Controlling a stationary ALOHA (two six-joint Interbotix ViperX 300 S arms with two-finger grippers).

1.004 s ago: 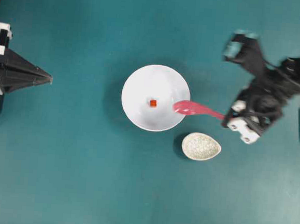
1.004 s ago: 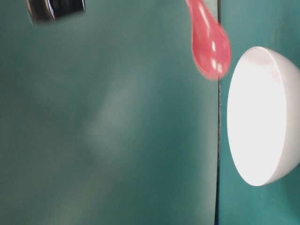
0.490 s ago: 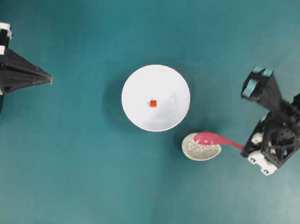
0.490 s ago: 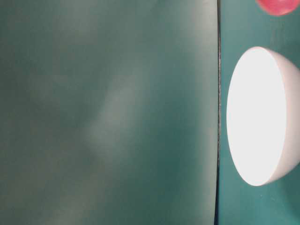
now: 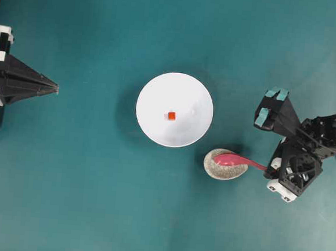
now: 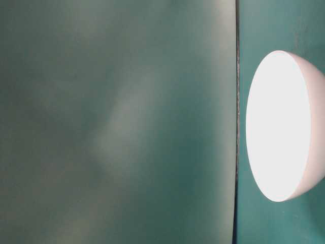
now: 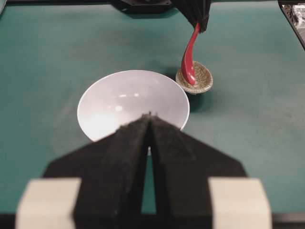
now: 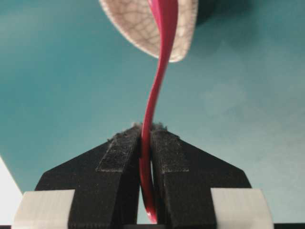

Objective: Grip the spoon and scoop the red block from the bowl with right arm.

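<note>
Seen from overhead, a teal table (image 5: 91,212) is carrying a large round plain white bowl (image 5: 156,124) near its middle. A tiny red-orange cube, the red block (image 5: 171,116), is sitting inside the bowl near its centre, untouched.

Towards the table's right edge, the black right arm's pincer (image 8: 147,157) is clenching the straight handle of a glossy magenta-pink plastic soup spoon (image 5: 238,161). A second ago the spoon's oval scoop was reaching over the bowl's rim, just short of the block. It has since been swinging away, and the scoop is now hovering over or resting in a small speckled grey-beige oval dish (image 5: 217,170) that is sitting just beside the bowl, on the side nearer the table's right edge; which of the two cannot be told.

The scoop appears to be carrying nothing, so the block is seemingly yet to be lifted and another pass into the bowl looks necessary.

At the table's left edge, the black pointed left pincer (image 7: 149,125) is pointing at the bowl with its jaws pressed together, grasping nothing
</note>
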